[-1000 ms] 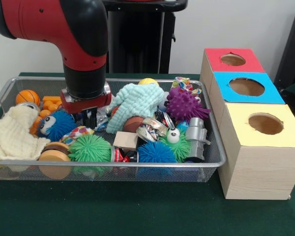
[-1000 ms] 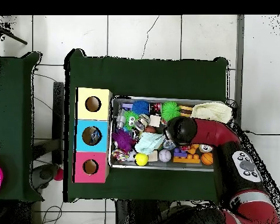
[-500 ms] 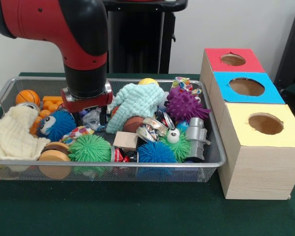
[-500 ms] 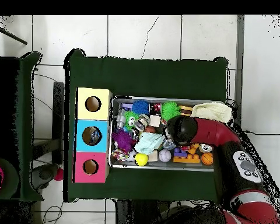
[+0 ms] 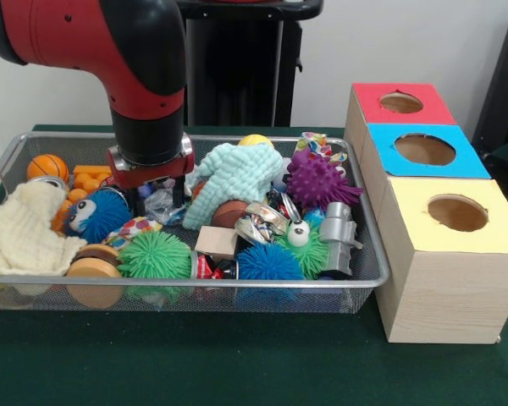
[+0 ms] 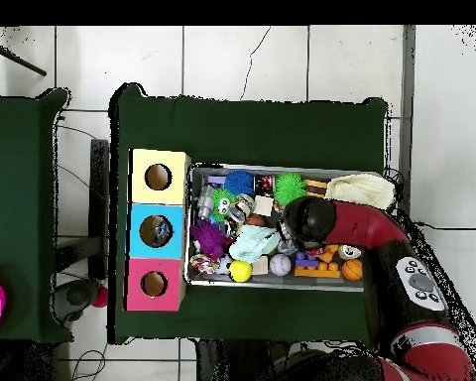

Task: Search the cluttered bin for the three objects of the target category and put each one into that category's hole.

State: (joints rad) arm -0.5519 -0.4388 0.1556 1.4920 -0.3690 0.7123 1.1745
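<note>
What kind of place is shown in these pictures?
Probably a robotics lab set up for a sorting test. A red robot arm reaches into a wire bin full of toys on a green-covered table, beside a wooden box with three coloured holes. The floor is white tile.

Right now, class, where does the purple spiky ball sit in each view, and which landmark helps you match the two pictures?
Front view: the purple spiky ball lies at the bin's far right end, beside the blue-topped box.
Overhead view: the purple spiky ball lies at the bin's left end, next to the blue-topped box.
Shared landmark: the blue-topped box, the middle one of the three.
</note>
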